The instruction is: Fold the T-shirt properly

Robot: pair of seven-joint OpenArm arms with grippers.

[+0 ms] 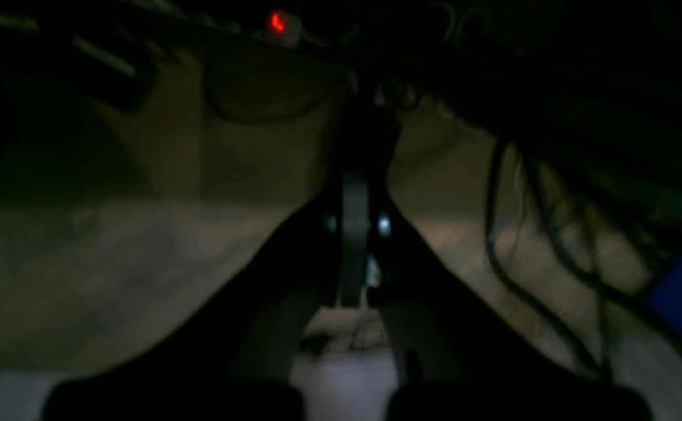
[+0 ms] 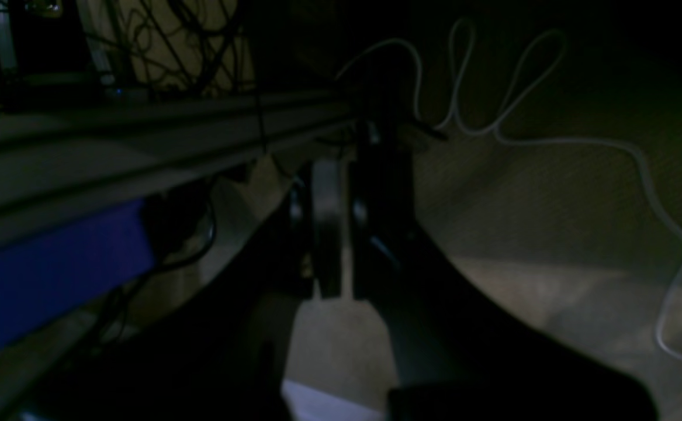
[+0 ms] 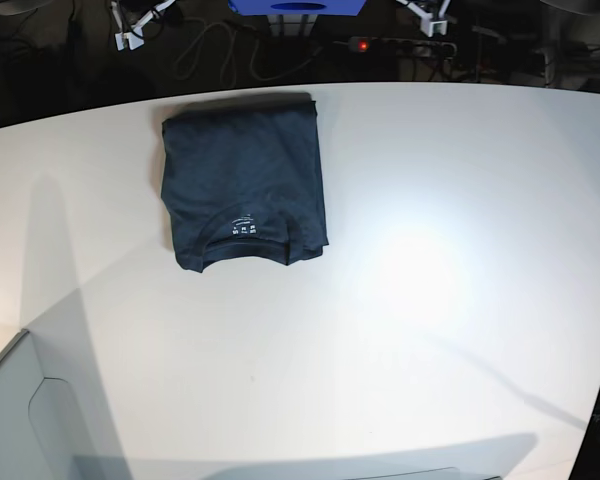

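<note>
Your T-shirt (image 3: 245, 185) lay folded on the white worktop (image 3: 430, 280); both sets of fingers, left (image 1: 355, 245) and right (image 2: 329, 234), were closed, holding nothing.

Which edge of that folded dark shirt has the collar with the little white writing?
The edge nearest the camera: on the T-shirt, the curved collar and white label text sit there, while the far edge is a plain straight fold.

One folded T-shirt (image 3: 245, 185) lies on one white table (image 3: 460, 250); two hands (image 1: 355, 245) (image 2: 332, 234).
</note>
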